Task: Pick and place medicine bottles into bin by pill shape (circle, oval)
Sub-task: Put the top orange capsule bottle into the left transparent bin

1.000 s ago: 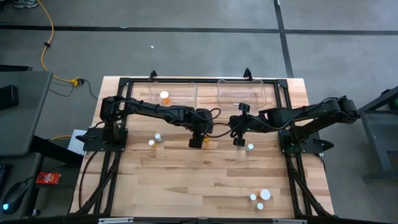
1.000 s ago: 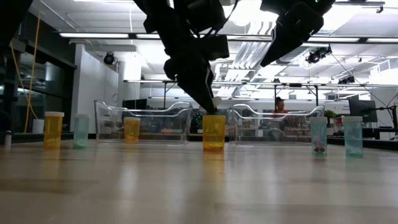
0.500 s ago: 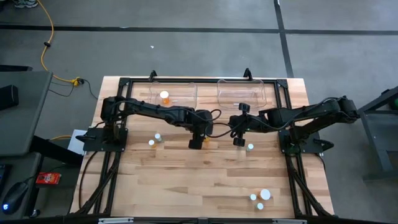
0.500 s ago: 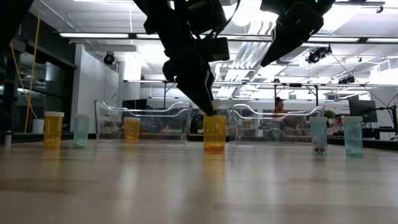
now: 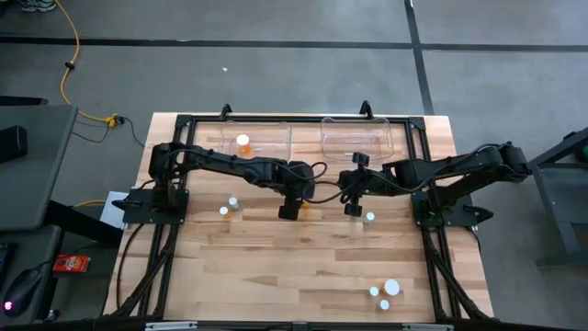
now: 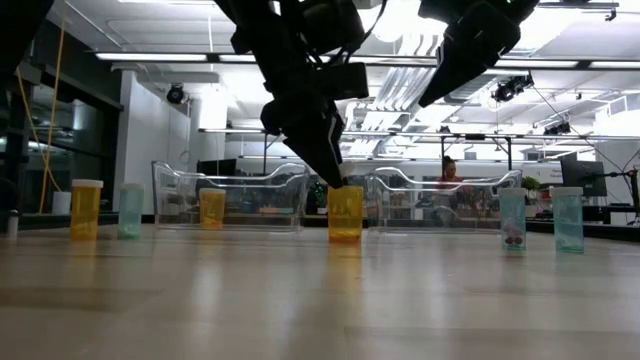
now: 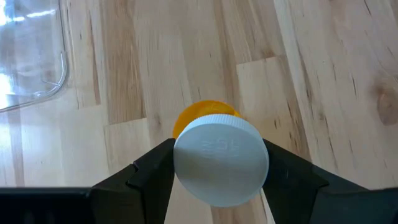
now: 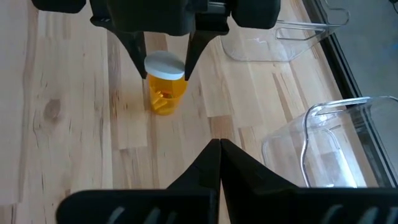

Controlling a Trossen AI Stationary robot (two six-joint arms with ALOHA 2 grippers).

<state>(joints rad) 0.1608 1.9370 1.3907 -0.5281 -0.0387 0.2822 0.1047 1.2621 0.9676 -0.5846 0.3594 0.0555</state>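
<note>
Looks like the grab step to me; the left gripper (image 7: pixel 217 163) has its fingers (image 7: pixel 152 171) hugging the white cap of an orange bottle (image 8: pixel 165 89), which stands mid-worktop (image 5: pixel 276 267) at about 5 o'clock from the left clear bin (image 5: pixel 266 136); bottle's upright, long axis vertical, cap up; next I'd guess lift straight, then carry toward a bin at 12 o'clock; right gripper (image 8: pixel 219 146) hangs nearby at 3 o'clock, fingers pressed together, empty.
</note>
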